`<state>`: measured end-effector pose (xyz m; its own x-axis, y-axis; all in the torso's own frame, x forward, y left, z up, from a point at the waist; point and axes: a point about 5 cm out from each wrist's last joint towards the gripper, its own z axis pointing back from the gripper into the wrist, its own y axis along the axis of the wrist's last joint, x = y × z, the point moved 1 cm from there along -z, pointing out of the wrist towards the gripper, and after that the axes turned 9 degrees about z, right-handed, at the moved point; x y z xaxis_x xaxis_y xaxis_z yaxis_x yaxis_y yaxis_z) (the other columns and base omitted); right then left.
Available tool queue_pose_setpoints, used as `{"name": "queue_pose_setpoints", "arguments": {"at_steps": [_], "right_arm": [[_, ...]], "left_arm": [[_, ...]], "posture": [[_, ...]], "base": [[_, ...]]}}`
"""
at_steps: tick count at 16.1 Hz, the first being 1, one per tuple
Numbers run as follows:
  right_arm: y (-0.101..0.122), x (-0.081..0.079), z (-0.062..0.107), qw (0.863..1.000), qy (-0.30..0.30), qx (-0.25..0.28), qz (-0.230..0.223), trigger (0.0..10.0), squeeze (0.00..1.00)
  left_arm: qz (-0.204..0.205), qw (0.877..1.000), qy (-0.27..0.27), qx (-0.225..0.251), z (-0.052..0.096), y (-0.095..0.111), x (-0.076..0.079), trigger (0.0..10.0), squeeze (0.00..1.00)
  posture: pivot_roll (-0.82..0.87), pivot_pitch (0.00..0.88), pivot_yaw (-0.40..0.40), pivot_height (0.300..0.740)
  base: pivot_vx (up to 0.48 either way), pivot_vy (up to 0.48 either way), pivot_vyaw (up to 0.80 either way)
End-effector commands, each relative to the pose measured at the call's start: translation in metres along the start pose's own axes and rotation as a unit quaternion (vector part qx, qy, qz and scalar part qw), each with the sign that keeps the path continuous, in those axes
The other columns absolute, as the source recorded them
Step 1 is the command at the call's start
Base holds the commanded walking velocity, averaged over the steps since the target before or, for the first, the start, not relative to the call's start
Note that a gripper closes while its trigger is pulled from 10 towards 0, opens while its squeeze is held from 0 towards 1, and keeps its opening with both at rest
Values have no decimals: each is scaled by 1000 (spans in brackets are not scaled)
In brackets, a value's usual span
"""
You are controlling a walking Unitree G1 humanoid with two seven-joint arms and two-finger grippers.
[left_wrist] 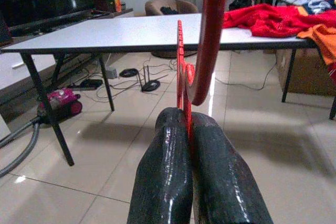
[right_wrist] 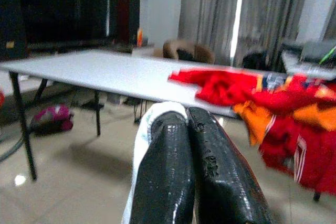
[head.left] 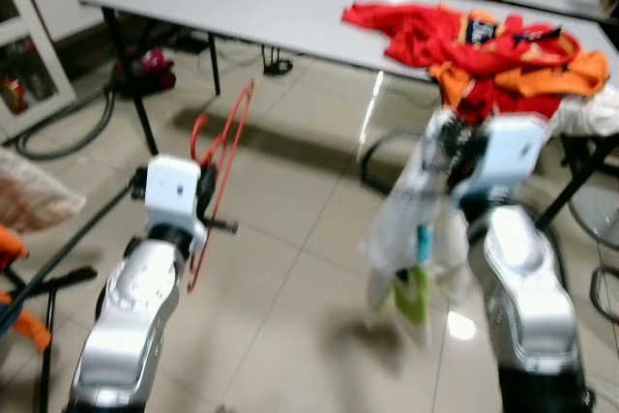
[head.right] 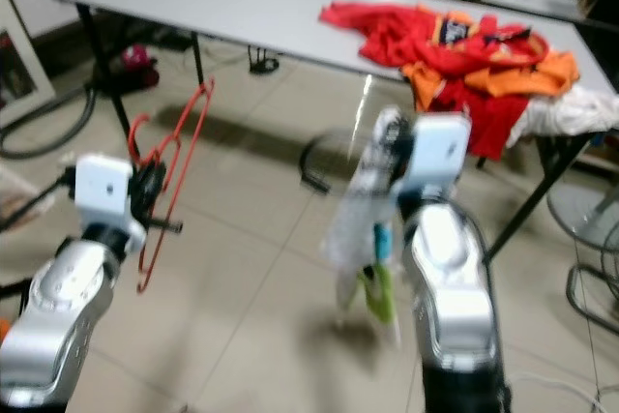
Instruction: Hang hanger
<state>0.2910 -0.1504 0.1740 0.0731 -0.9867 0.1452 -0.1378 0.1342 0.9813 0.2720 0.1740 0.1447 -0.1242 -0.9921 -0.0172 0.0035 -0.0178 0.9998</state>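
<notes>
Left eye view has my left gripper [head.left: 215,202] clamped on the red hanger [head.left: 221,166], held up over the tiled floor [head.left: 290,239] before the white table [head.left: 242,7], and over on the right my right gripper [head.left: 447,157] pinches a blurred white garment [head.left: 406,229] below the red and orange clothes [head.left: 484,50]

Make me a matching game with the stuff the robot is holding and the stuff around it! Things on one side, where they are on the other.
Things:
1. red hanger
2. white garment
3. pile of red and orange clothes
4. pink vacuum cleaner

Places:
A. on the floor under the table
B. pinched in the left gripper
C. heaped on the tabletop
D. hanging from the right gripper

Pairs: 1-B, 2-D, 3-C, 4-A
</notes>
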Motion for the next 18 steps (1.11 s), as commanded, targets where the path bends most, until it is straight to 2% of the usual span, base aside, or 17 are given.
{"name": "queue_pose_setpoints", "arguments": {"at_steps": [1,3,5,7,9,10,15,18], "right_arm": [[-7,-5,5,1000,14,-14,3,10000,0],[-21,-6,13,999,23,-29,4,10000,0],[-34,-4,23,999,26,-44,-14,10000,0],[-47,0,38,997,12,-63,-37,10000,0],[-58,9,56,996,-10,-75,-49,10000,0],[-61,15,68,995,-24,-77,-63,10000,0],[-68,26,88,995,-19,-84,-55,10000,0],[-66,24,90,995,-6,-80,-57,10000,0]], "left_arm": [[-8,1000,2,3,3,-1,0,10000,0],[-1,1000,16,0,6,-8,-5,10000,0],[1,1000,29,5,12,-13,-9,10000,0],[-1,998,59,9,25,-20,-18,10000,0],[-1,996,91,7,44,-29,-27,10000,0],[11,994,110,4,59,-32,-32,10000,0],[13,994,113,-8,85,-38,-30,10000,0],[15,995,103,-7,87,-36,-26,10000,282]], "posture": [[-97,0,-37,740],[-98,0,-34,740],[-95,0,-34,740],[-92,0,-36,740],[-84,0,-45,740],[-82,0,-51,740],[-49,0,-64,740],[-43,0,-67,740]], "base": [[319,0,0],[315,0,0],[321,0,0],[334,0,0],[336,0,0],[349,0,0],[370,0,0],[401,0,0]]}}
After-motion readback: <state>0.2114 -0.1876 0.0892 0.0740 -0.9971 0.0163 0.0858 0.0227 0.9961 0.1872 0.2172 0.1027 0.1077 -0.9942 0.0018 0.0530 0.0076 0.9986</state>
